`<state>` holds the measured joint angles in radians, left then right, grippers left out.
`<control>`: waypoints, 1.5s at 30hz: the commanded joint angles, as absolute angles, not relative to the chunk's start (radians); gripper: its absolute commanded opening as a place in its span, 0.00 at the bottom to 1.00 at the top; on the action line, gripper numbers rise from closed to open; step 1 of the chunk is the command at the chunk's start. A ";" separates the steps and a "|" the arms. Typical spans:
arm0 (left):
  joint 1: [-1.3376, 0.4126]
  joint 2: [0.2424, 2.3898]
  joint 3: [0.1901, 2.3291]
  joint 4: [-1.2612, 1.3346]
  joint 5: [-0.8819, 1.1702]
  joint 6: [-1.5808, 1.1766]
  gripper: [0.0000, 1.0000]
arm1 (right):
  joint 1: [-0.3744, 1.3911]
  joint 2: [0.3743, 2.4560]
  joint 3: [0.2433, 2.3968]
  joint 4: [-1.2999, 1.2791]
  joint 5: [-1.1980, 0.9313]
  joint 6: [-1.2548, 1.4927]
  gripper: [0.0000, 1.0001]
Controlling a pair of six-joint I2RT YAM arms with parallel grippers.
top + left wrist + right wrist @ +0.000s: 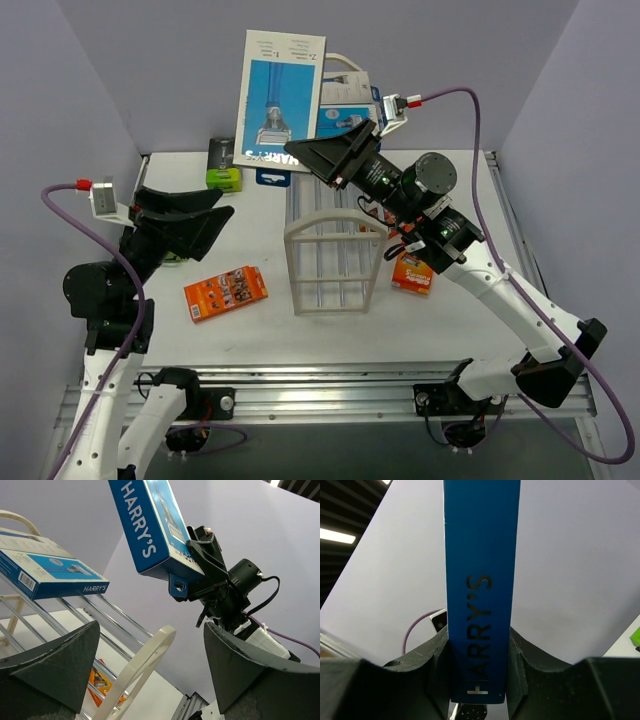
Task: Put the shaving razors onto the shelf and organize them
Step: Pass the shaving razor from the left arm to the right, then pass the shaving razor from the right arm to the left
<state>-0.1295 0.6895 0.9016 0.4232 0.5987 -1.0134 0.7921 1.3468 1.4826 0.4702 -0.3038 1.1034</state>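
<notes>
My right gripper [325,150] is shut on the lower end of a blue-and-white HARRY'S razor box [280,100], which it holds upright high above the cream-white shelf [335,265]. In the right wrist view the box's blue spine [480,580] is clamped between the jaws of this gripper [479,645]. A second HARRY'S box [50,572] lies flat on the shelf's top bars. My left gripper [226,204] hangs open and empty to the left of the shelf. Its wrist view looks up past the shelf's arched end [140,665] at the held box [150,525].
An orange box [225,293] lies on the table left of the shelf, and another orange box [412,272] lies to its right under my right arm. A black-and-lime-green box [223,165] stands at the back left. Purple cables trail from both wrists.
</notes>
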 commanded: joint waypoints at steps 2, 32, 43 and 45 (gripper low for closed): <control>-0.130 0.699 0.989 0.318 0.595 -0.956 0.93 | 0.766 1.290 1.494 0.493 -0.322 1.052 0.00; -0.129 1.003 1.341 0.193 0.833 -0.969 0.94 | 0.778 1.200 1.368 0.426 -0.620 0.862 0.00; -0.129 1.029 1.397 0.204 0.851 -0.971 0.95 | 0.792 1.229 1.388 0.379 -0.718 0.815 0.00; -0.129 1.035 1.397 0.216 0.859 -0.986 0.97 | 0.793 1.230 1.396 0.370 -0.732 0.802 0.00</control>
